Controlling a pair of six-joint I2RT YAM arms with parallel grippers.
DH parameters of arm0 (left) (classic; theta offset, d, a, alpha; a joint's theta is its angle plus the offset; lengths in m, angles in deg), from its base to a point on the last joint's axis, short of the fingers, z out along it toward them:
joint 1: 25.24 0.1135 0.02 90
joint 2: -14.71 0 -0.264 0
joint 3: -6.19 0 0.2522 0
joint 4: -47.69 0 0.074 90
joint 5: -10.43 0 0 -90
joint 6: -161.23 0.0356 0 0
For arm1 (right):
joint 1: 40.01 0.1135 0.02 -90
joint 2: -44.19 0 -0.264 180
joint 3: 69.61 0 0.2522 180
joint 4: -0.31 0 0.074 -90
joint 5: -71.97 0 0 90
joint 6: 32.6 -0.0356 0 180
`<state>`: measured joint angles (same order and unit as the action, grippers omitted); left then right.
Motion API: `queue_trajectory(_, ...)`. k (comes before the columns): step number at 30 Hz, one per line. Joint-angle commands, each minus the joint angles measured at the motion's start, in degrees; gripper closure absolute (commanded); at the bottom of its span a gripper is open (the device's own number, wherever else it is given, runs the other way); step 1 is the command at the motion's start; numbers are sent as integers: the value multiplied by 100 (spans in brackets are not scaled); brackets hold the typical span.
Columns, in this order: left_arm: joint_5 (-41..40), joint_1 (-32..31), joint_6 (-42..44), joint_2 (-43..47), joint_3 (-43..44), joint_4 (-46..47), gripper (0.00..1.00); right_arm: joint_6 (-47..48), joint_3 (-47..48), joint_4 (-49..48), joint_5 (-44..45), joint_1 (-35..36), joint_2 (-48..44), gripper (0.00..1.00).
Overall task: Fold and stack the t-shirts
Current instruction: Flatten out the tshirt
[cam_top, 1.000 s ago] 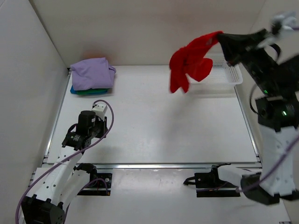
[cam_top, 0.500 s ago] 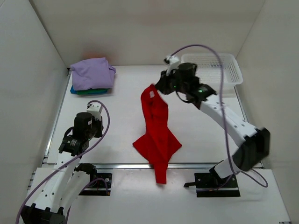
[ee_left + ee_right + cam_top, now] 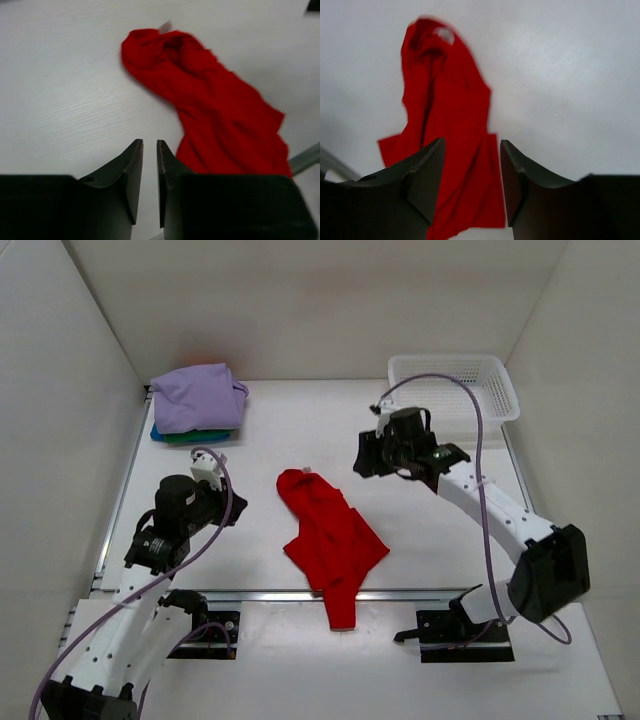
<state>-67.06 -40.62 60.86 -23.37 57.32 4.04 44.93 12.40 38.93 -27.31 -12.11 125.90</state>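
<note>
The one label in sight is a small white tag (image 3: 306, 471) at the upper end of the plain bright red cloth t-shirt (image 3: 332, 540). It is too small and blurred to read in any view. That shirt lies crumpled in a long strip at the middle of the white bench (image 3: 430, 530). Its lower end crosses the metal rail (image 3: 450, 592) along the bench's bottom edge. I cannot make out sleeves or neck in the bunched cloth.

My left jaws stand a narrow slit apart with nothing between them. They hover well above the bench, left of the shirt, near it but not touching. My right jaws are partly open and empty, above and to the right of the tag end, clear of the cloth.

At upper left a folded lavender purple t-shirt (image 3: 198, 395) tops a stack. Only the edges of the teal-blue and green t-shirts (image 3: 190, 436) beneath it show. A white plastic mesh basket (image 3: 455, 368) sits at upper right.
</note>
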Motion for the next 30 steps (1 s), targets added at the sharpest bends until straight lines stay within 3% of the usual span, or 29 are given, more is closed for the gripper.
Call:
queue_trajectory(1,1472,-192,-1200,-453,-8,1035,68,-535,-996,-191,-302,557,-541,56)
queue_trajectory(6,945,-1958,-2091,-1391,-720,2168,67,-1301,-2621,-719,-487,1041,-1394,57)
queue_trajectory(10,605,-2881,-2443,-2325,-704,2891,61,-1653,-3089,-825,-540,1366,-1789,55)
queue_trajectory(15,489,-3146,-2716,-2958,-731,3375,58,-1987,-3554,-649,-698,1639,-2202,53)
queue_trajectory(19,287,-3297,-2786,-3266,-713,3515,47,-2374,-4055,-852,-883,1999,-2607,51)
queue_trajectory(23,199,-3419,-2936,-3485,-801,3736,44,-2813,-4373,-1115,-909,2438,-2853,47)
queue_trajectory(30,225,-3534,-3041,-4083,-704,3745,46,-3296,-4601,-1703,-778,3274,-2459,39)
